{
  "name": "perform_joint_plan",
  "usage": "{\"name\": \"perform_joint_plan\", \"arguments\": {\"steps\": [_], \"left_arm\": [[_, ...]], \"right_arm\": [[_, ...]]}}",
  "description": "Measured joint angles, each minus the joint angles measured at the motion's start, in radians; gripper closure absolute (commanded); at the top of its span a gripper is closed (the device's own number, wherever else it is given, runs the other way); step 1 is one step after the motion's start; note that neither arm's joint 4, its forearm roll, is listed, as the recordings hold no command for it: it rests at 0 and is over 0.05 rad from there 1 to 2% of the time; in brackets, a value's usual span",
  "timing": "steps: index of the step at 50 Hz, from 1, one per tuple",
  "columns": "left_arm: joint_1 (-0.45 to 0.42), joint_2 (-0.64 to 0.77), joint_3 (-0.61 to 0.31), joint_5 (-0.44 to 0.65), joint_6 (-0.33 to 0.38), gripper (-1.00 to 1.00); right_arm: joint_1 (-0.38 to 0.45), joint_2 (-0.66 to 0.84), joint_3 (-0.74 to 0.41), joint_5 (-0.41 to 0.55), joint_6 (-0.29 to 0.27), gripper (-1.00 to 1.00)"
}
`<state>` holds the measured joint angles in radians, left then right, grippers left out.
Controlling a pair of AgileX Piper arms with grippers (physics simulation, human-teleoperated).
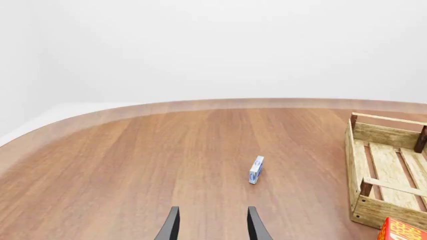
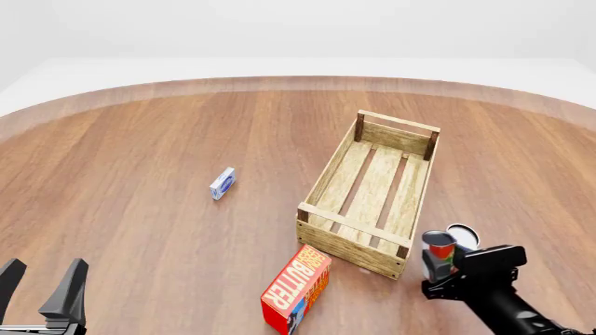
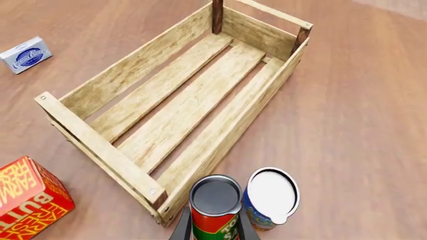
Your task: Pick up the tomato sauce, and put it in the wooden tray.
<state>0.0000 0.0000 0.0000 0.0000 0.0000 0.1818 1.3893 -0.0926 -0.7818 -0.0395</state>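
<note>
Broad brown wooden worktop (image 2: 139, 139) with a rounded far edge, filling the scene. On it, right of centre in the front view, the long tray (image 2: 328, 171), lying at an angle, slatted floor bare, darker posts at the corners. Just off its near left corner, the red-orange butter box (image 2: 296, 287), tilted, near but apart from the wood. Off the near right corner, the blue can (image 3: 259, 216) with a pale lid, upright on the surface, just beside the sauce (image 3: 215, 210) and partly hidden behind it in the front view. Sauce itself outside the tray, close to that near right corner, upright, grey top showing, red and green label below; clamped between the jaws of the right gripper (image 3: 212, 227), one dark finger visible on each side of the label in the wrist view. Cannot tell whether lifted or resting on the surface. Left gripper (image 2: 42, 285) low at the near left, well apart from everything, jaws spread wide with nothing between them. Smallest of all, a blue-and-white packet (image 2: 222, 183) lying alone left of the tray.
</note>
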Motion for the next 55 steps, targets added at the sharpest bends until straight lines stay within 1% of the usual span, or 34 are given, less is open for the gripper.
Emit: {"name": "perform_joint_plan", "arguments": {"steps": [11, 30, 38, 46, 55], "left_arm": [[0.000, 0.000, 0.000, 0.000, 0.000, -1.00], [0.000, 0.000, 0.000, 0.000, 0.000, -1.00], [0.000, 0.000, 0.000, 0.000, 0.000, -1.00], [0.000, 0.000, 0.000, 0.000, 0.000, -1.00], [0.000, 0.000, 0.000, 0.000, 0.000, -1.00]], "right_arm": [[-0.005, -0.127, -0.010, 0.116, -0.013, 1.00], [-0.018, -0.380, -0.040, 0.352, -0.033, 1.00], [-0.020, -0.470, -0.057, 0.437, -0.041, 1.00], [-0.022, -0.546, -0.071, 0.503, -0.044, 1.00], [-0.020, -0.604, -0.087, 0.551, -0.047, 1.00]]}}
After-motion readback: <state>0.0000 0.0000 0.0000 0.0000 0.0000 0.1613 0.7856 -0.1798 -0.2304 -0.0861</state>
